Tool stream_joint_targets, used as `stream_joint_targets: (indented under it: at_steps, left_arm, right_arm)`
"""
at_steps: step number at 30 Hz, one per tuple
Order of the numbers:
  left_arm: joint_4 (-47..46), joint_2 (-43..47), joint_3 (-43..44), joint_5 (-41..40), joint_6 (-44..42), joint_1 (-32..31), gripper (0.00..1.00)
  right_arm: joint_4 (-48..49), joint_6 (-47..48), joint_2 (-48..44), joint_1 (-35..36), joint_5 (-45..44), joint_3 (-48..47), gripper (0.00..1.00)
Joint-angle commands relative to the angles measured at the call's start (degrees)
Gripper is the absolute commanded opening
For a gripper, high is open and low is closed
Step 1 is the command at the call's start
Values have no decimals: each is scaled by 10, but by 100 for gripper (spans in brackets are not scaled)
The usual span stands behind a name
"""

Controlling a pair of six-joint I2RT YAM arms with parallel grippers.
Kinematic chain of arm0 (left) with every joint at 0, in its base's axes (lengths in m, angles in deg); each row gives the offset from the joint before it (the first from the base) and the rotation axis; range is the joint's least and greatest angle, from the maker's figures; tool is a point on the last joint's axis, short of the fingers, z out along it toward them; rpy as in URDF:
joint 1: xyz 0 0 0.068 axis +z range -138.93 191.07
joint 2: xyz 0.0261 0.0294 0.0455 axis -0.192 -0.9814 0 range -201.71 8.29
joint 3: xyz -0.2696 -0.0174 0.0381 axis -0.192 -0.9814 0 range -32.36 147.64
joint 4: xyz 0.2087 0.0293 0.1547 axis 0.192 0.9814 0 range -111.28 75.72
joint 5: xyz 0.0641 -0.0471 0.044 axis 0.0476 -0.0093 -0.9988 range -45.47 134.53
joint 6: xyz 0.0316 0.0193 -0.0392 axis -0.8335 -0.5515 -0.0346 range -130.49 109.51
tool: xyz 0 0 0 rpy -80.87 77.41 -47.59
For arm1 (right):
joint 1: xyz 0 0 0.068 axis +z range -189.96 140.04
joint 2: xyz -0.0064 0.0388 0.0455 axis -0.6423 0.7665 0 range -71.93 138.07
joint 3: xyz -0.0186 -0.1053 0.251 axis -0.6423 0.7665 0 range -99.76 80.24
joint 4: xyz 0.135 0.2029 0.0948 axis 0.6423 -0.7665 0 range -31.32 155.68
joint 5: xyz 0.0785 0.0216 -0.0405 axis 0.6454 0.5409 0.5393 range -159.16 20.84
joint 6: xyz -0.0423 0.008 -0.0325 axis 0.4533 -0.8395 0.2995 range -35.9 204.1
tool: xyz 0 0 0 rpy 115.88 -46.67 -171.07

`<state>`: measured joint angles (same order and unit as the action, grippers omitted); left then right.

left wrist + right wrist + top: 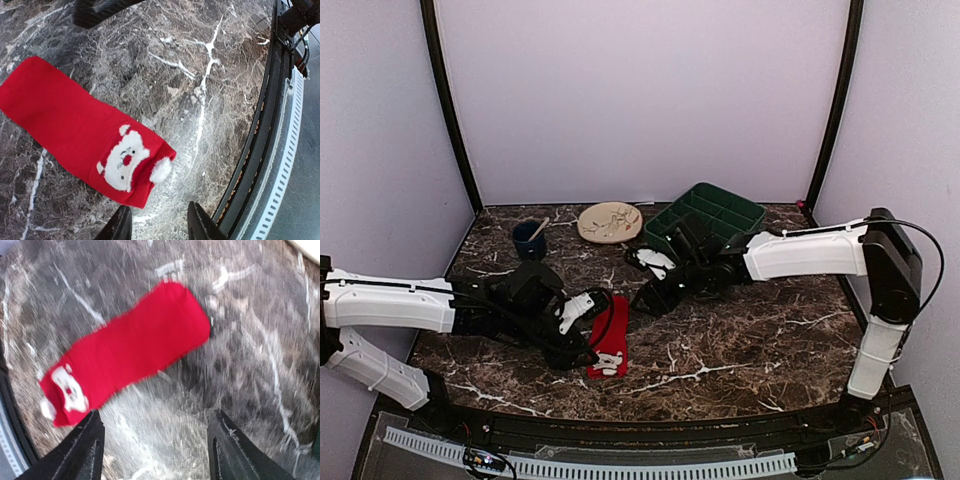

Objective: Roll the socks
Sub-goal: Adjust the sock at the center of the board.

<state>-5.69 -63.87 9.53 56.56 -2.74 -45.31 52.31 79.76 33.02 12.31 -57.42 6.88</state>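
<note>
A dark brown marble counter (pixel 740 340) with white veins fills the lower middle of the top view, closed in by pale lilac walls (pixel 640 90) and black corner posts. Along its far edge stand a blue cup (pixel 528 238), a beige plate (pixel 610 221) and a green tray (pixel 705 212). A red sock (pixel 611 345) lies flat at centre, between the arms. The left wrist view shows its white bear face sharply, with the left fingers (pixel 120 227) partly open and empty at frame bottom. The right view is blurred; the right fingers (pixel 87 450) are spread wide and empty.
</note>
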Motion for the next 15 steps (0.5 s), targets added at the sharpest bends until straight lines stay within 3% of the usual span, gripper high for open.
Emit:
stream_joint_targets:
  at_steps: [1, 6, 15]
  left_arm:
    - [46, -33, 20, 24, -4, -4, 40]
    - [95, -86, 51, 18, -43, -8, 40]
    - [77, -96, 45, 23, -90, -16, 40]
  right_arm:
    - [25, 27, -34, 23, -50, 68, 66]
    - [46, 18, -67, 36, -56, 136, 66]
    - [78, 4, -92, 47, -34, 176, 67]
